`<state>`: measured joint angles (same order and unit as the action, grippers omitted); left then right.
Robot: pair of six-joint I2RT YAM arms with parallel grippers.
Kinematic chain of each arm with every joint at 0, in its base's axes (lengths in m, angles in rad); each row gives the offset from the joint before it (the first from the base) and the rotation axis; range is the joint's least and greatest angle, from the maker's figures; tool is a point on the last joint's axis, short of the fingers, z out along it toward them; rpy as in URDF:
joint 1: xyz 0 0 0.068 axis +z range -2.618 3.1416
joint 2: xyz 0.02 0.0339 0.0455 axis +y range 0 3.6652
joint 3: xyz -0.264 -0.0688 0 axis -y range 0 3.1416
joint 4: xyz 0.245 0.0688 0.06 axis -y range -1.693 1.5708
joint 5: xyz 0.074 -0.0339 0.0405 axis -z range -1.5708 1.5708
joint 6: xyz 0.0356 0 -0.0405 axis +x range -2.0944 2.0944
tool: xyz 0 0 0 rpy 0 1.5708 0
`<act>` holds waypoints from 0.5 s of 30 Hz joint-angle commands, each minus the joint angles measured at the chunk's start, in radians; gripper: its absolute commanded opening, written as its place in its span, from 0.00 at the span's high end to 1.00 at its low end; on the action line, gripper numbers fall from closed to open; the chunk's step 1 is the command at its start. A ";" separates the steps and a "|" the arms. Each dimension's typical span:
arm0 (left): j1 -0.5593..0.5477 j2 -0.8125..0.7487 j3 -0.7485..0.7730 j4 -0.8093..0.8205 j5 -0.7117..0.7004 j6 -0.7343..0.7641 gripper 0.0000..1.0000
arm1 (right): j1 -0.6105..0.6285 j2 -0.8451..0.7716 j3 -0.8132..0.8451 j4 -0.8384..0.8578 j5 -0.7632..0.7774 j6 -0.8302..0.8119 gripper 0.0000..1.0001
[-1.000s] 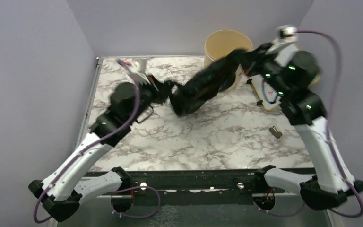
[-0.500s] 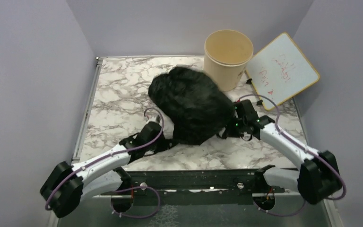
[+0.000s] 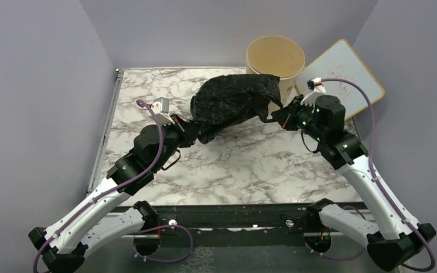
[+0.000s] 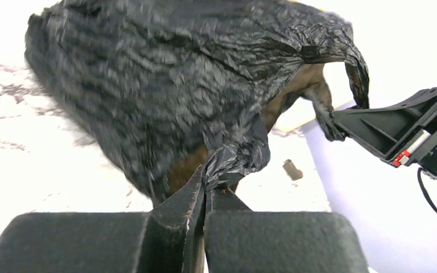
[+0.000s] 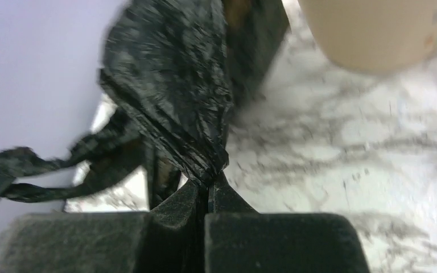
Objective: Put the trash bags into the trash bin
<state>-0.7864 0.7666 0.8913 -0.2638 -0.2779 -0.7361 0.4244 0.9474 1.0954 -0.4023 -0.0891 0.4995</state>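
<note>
The left gripper [image 3: 195, 128] and right gripper [image 3: 274, 118] are reaching forward again after drawing back; the bag [image 3: 233, 99], ballooned over the middle of the table [image 3: 142, 96] half a second ago, is now stretching flatter between them, farther back, its far edge overlapping the bin's [image 3: 276, 54] front; the right gripper is sitting lower than a second ago.

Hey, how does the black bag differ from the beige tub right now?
The trash bag is black, crinkled and limp; the trash bin is beige, smooth and round. The bag hangs lifted, pinched by the left gripper and right gripper; the bin stands upright on the table, ungripped.
</note>
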 commanded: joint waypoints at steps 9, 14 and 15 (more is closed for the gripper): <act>0.003 0.203 0.419 -0.201 -0.266 0.450 1.00 | 0.001 0.182 0.178 -0.149 0.005 -0.040 1.00; 0.001 0.081 0.259 0.000 -0.157 0.346 1.00 | 0.001 0.069 0.103 0.101 -0.025 -0.061 1.00; 0.002 0.032 0.170 0.032 -0.187 0.271 1.00 | 0.001 0.064 0.064 0.104 -0.036 -0.044 0.99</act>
<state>-0.7853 0.9417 1.2583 -0.3676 -0.4683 -0.3683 0.4244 1.0863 1.2182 -0.4423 -0.0933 0.4713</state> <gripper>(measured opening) 0.002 0.012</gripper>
